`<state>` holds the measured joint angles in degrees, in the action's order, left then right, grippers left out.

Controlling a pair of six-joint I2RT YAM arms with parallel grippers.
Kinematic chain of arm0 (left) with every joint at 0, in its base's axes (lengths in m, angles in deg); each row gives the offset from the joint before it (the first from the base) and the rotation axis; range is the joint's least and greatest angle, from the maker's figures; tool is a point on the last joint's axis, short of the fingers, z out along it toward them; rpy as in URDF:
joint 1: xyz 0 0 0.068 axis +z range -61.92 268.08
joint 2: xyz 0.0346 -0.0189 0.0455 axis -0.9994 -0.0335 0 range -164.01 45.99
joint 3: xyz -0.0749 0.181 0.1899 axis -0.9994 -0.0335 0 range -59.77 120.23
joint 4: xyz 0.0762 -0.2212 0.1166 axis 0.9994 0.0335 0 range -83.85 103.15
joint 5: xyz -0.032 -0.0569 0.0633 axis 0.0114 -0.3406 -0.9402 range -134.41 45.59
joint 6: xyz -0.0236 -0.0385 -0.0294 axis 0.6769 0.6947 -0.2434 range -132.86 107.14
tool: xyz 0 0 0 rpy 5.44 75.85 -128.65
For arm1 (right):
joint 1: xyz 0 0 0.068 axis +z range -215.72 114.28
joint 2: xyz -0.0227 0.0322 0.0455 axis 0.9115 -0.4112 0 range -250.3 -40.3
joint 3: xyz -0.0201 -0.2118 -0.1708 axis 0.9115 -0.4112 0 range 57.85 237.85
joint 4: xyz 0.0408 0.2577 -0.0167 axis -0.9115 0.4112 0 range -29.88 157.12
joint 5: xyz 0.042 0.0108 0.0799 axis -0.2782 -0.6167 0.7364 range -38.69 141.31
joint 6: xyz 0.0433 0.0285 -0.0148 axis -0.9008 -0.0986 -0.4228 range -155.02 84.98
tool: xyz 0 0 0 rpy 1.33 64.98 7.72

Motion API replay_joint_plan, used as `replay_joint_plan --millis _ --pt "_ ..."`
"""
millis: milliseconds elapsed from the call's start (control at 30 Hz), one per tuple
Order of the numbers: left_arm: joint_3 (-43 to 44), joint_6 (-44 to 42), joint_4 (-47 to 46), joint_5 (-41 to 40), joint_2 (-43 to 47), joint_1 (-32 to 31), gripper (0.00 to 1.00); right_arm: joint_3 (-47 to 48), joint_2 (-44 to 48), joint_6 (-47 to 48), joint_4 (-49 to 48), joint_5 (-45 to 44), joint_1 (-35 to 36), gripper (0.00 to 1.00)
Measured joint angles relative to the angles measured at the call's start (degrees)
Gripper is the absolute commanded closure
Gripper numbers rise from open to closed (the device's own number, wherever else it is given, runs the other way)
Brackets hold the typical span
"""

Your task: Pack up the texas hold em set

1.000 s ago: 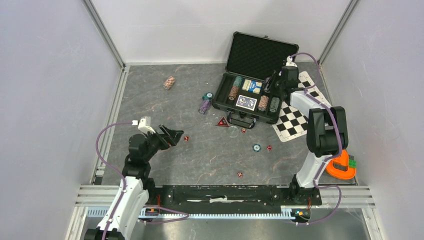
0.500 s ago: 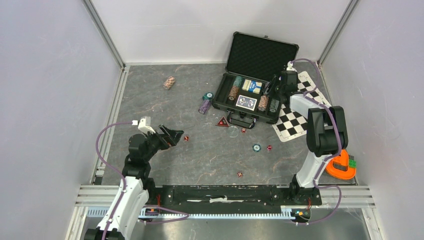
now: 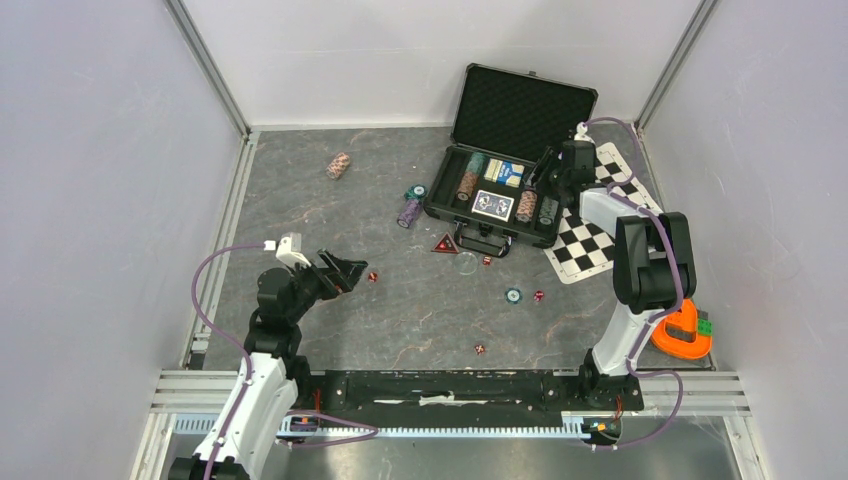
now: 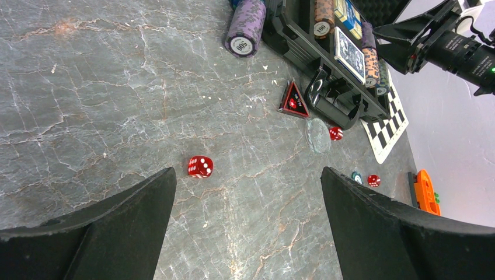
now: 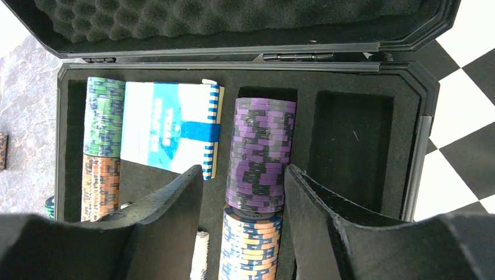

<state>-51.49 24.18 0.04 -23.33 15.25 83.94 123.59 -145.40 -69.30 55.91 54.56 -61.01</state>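
Over black foam-lined hard case (image 5: 418, 87), straddling purple striped chip stack (image 5: 261, 134) with right gripper (image 5: 242, 170) parted, not pinching; left gripper (image 4: 248, 172) splayed wide near small red die (image 4: 199, 166).

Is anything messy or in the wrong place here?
Yes. Game pieces lie scattered on the table outside the open case: a purple chip roll on its side by the case, a striped chip roll far off, red dice, a red triangular marker, two loose chips.

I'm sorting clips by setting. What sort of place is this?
Probably a robotics lab test cell, not a game room: white panels on aluminium framing enclose the table, a left arm and a right arm are bolted at its near edge, and a checkered mat lies beside the poker case.
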Motion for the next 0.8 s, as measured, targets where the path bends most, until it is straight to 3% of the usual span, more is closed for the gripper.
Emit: replay_joint_plan --millis 300,533,800 --pt "0.0 0.0 0.0 0.0 0.0 0.0 0.0 0.0 1.6 2.29 0.63 -0.9 0.13 0.42" --pt "0.0 0.0 0.0 0.0 -0.17 0.0 0.0 -5.73 11.1 9.27 -0.5 0.17 2.36 0.4" --pt "0.0 0.0 -0.02 0.02 -0.39 0.0 0.0 -20.22 23.54 15.21 -1.86 -0.76 8.02 0.66"
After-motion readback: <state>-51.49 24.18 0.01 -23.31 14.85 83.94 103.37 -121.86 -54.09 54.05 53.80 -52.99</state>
